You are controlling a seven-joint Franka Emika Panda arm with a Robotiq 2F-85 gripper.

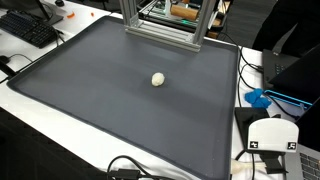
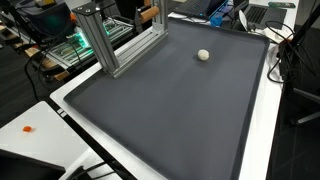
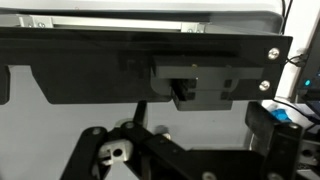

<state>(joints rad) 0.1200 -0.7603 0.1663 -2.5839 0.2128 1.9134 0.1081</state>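
A small white ball [image 1: 158,79] lies alone on a large dark grey mat [image 1: 90,100]; both exterior views show the ball [image 2: 203,55] and the mat [image 2: 170,110]. The arm and gripper do not show in either exterior view. In the wrist view the gripper [image 3: 180,150] is close to a black panel [image 3: 90,70] with screws. Its dark fingers stand wide apart at the lower left and right with nothing between them. Only a small part of the ball shows in the wrist view.
An aluminium frame [image 1: 160,25] stands at the mat's far edge and also shows in an exterior view [image 2: 105,40]. A keyboard [image 1: 30,28], cables, a blue object [image 1: 262,98] and a white box [image 1: 272,135] lie around the mat on the white table.
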